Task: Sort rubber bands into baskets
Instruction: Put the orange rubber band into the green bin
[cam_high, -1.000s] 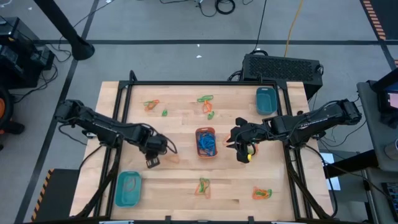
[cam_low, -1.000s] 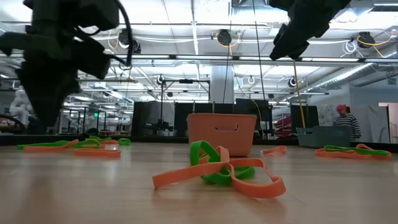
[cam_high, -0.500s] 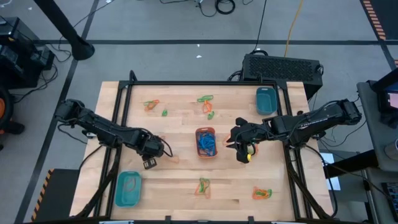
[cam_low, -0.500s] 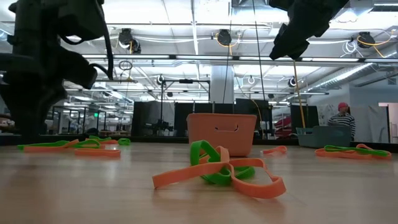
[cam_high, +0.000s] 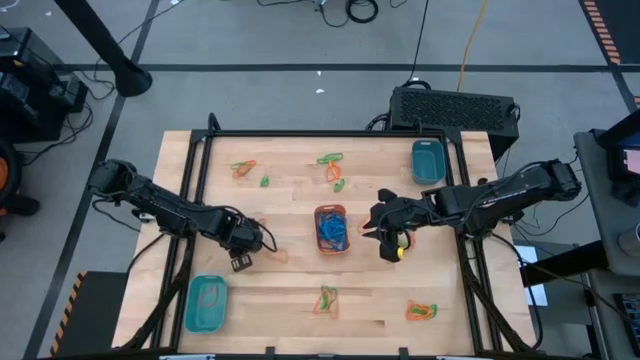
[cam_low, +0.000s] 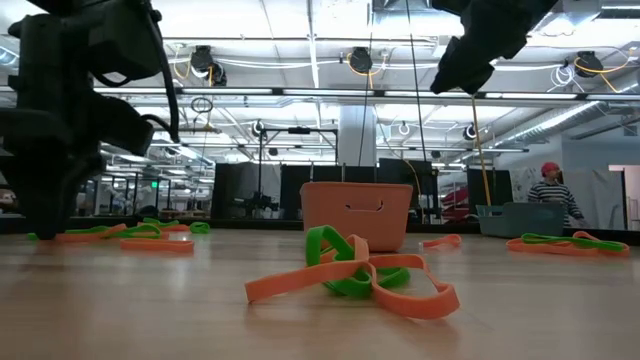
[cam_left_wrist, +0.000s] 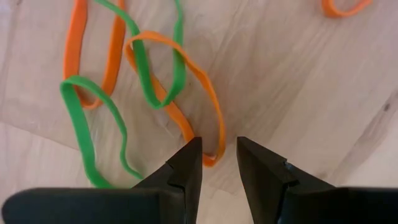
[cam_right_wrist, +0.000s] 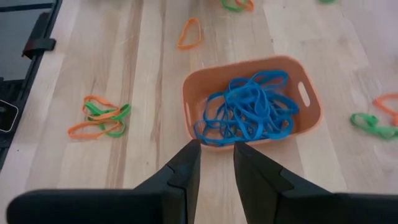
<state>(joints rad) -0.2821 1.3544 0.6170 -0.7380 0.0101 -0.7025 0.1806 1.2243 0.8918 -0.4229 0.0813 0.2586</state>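
Orange basket (cam_high: 331, 229) at table centre, full of blue rubber bands (cam_right_wrist: 249, 115). Teal baskets: one by far right corner (cam_high: 427, 160), one by near left corner (cam_high: 206, 302). Loose orange and green bands (cam_low: 352, 272) scattered near far and near edges.

Your left gripper (cam_left_wrist: 217, 163): arm reaches in from left edge, low over table, fingers slightly apart, empty, orange loop (cam_left_wrist: 180, 99) just beyond tips.

Your right gripper (cam_right_wrist: 216, 160): arm reaches in from right edge, raised, just right of orange basket, fingers slightly apart, holding nothing.
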